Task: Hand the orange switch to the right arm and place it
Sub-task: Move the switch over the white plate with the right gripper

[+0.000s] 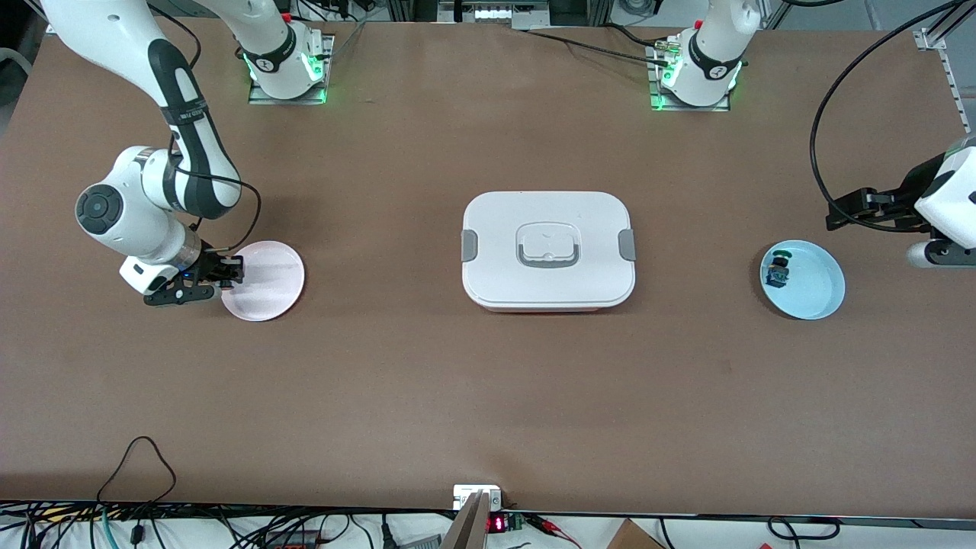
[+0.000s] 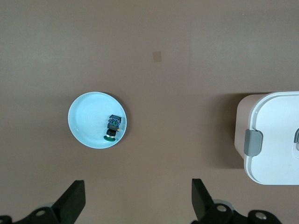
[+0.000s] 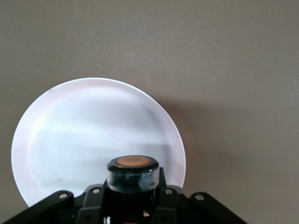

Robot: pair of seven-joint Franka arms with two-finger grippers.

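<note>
Front view first: right gripper [image 1: 217, 278] sits at the edge of the pink plate [image 1: 263, 280] toward the right arm's end of the table, while the left gripper [image 1: 862, 210] hangs near the blue plate [image 1: 803, 280], which holds a green-capped switch [image 1: 778, 269]. A white lidded box [image 1: 547, 249] lies between the plates. Left wrist view shows the left fingers [image 2: 74, 201] spread wide apart. Right wrist view has the orange switch [image 3: 133, 173] clamped in the right gripper (orange cap visible) over the pink plate's rim.

white lidded box [image 1: 547, 250] mid-table between pink plate [image 1: 267, 282] and blue plate [image 1: 812, 282]
</note>
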